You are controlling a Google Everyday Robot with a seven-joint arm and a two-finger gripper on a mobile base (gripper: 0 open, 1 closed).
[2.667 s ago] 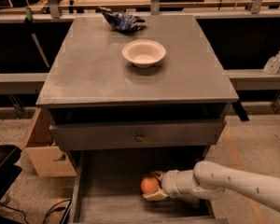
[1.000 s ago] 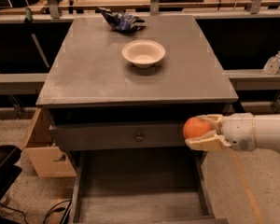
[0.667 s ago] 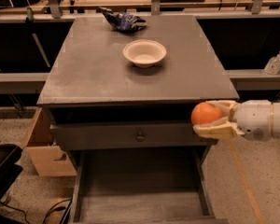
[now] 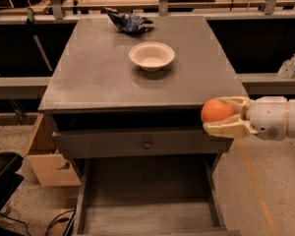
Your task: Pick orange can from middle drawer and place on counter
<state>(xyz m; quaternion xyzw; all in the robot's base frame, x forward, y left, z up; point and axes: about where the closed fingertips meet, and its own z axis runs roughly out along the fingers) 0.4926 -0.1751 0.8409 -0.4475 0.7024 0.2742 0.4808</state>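
**Orange can hanging at the counter's front right corner, not yet over the top**

At the far left, an open brown cardboard box (image 4: 39, 157) is sitting on the floor against the cabinet's side, well out of the way. Next to it, the large flat grey counter top of the wooden cabinet (image 4: 98, 77) is lying mostly bare. A crumpled dark blue wrapper (image 4: 130, 22) is resting at its back edge, and a shallow round white bowl (image 4: 152, 56) is standing just in front of that, near the middle. Below the top, a closed grey drawer front with a small round knob (image 4: 147, 144) is facing the camera. Under it the wide shallow grey middle drawer (image 4: 147, 215) is standing pulled out, its plank floor showing nothing inside.

The small round orange can (it looks more like a fruit than a tin) (image 4: 217, 110) is sitting out of the drawer, pinched between the two pale fingers of the cream-coloured gripper (image 4: 213, 115). The fingers are closing around it from above and below. The gripper is reaching in from the right, hovering just off the counter's front right corner at about the height of the top's edge.

The counter is lying to the gripper's left and further back, so the placing seems to call for a little lift and a carry inward. The near right part of the top is looking open, with the bowl well apart from it. The lip of the counter is the likeliest thing to catch the lower finger.

At far right, a small clear bottle (image 4: 288, 67) is standing on a ledge, away from the work
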